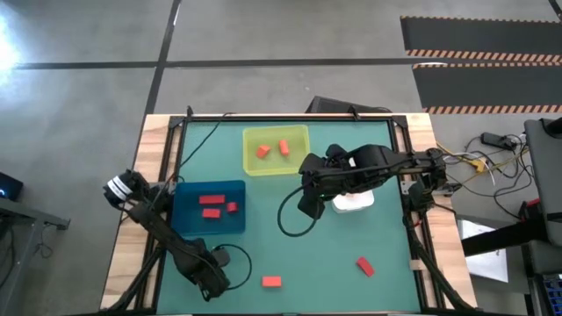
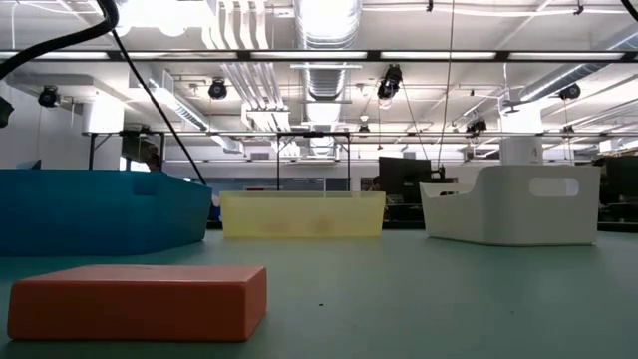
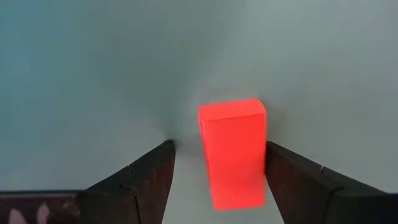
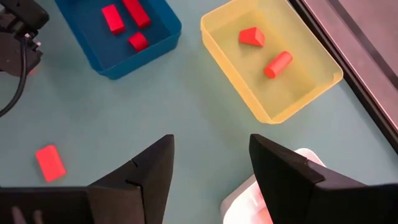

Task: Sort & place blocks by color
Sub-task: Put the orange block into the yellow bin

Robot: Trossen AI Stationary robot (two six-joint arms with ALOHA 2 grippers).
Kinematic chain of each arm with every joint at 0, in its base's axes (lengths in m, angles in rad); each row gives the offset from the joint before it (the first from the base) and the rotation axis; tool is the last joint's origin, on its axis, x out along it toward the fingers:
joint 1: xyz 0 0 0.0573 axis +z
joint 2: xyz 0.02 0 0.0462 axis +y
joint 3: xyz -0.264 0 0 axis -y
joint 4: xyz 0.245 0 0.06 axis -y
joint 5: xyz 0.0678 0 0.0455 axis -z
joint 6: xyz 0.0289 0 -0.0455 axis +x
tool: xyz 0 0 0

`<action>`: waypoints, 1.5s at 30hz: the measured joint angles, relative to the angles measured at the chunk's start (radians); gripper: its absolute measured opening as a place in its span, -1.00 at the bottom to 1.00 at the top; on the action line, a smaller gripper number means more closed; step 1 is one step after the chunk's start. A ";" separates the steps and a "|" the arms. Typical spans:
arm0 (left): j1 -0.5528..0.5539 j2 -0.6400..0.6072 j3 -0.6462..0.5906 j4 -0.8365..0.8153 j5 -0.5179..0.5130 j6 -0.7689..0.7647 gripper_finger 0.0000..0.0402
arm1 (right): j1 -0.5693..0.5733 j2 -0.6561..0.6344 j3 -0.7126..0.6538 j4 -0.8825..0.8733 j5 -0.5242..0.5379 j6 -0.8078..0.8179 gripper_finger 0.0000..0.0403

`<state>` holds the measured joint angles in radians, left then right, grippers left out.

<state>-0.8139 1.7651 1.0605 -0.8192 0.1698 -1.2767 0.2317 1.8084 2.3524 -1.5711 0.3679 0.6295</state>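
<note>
Left gripper (image 3: 214,180) hangs part open astride a red block (image 3: 232,152) on the green mat, near the blue tray (image 1: 209,209), gripping nothing. A square descent should close evenly. Right gripper (image 4: 211,174), open, empty, waits beside the yellow tray (image 1: 276,151).

The floor (image 1: 263,35) around the table is grey concrete, crossed by dark lines. At about one o'clock from the table, a dark mat (image 1: 479,35) with striped orange and white edges lies on the floor. At three o'clock, cables (image 1: 492,158) and papers (image 1: 479,241) lie beside the table. At nine o'clock stands a dark desk edge (image 1: 22,215). In the low view, the ceiling (image 2: 329,40) has white ducts (image 2: 324,25), pipes and long lamps. Black round fixtures (image 2: 217,90) hang from it. Far behind, dark monitors (image 2: 404,179) stand on desks.
</note>
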 joint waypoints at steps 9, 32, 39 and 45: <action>0.000 0.008 -0.008 0.001 -0.007 0.000 -0.01 | 0.000 0.000 0.000 0.000 0.000 0.005 0.00; 0.000 -0.117 0.032 -0.003 -0.024 0.000 -0.44 | 0.126 -0.059 0.000 0.000 0.052 -0.012 0.00; 0.007 -0.267 0.093 -0.005 -0.109 -0.001 -0.44 | 0.208 -0.128 0.000 0.013 0.063 -0.064 0.00; 0.062 -0.350 0.183 -0.004 -0.326 0.070 -0.44 | 0.254 -0.146 0.000 0.057 0.164 -0.092 0.00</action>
<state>-0.7517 1.4151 1.2438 -0.8231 -0.1559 -1.2072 0.4857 1.6623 2.3524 -1.5136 0.5318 0.5371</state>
